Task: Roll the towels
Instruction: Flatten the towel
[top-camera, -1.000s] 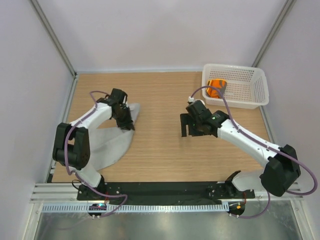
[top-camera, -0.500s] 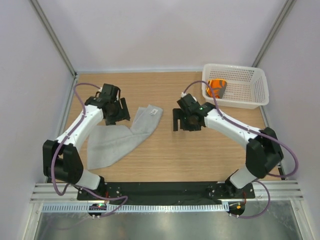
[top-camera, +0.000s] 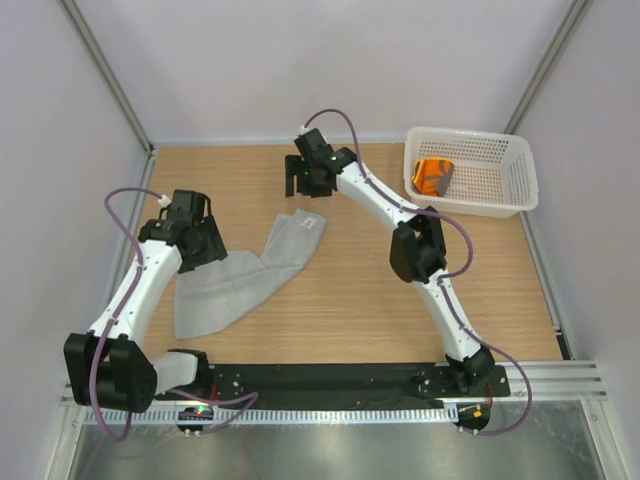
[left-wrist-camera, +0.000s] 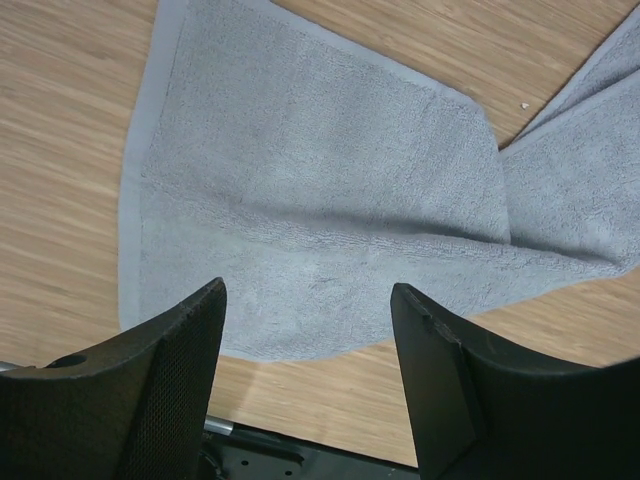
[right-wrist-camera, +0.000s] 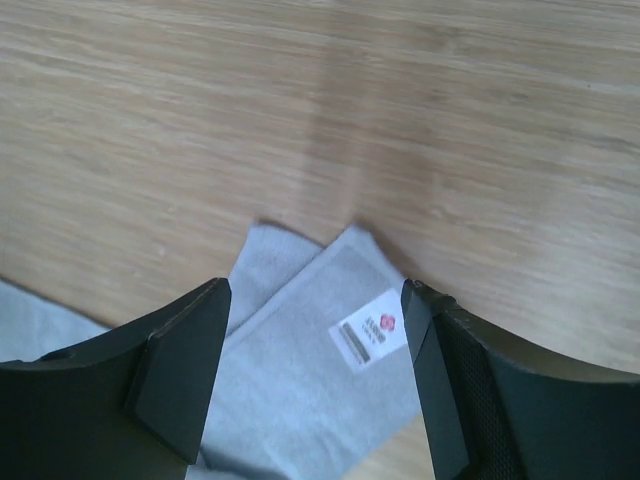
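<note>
Well left of the white basket (top-camera: 523, 186), the grey towel (top-camera: 240, 280) lies unrolled on the wooden table (top-camera: 340, 290), with pale walls (top-camera: 300, 70) around. The orange towel (top-camera: 432, 176) sits inside the basket. Left gripper (left-wrist-camera: 308, 292) and right gripper (right-wrist-camera: 315, 288) gape apart, empty.

arms (top-camera: 140, 290): white shells, black joints | cables (top-camera: 330, 112): purple (looping loosely)

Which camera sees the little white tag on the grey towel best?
The right wrist view: the white tag sits close up, its red logo showing. The top external view shows the tag only as a tiny speck. The left wrist view shows grey towel but no tag.
</note>
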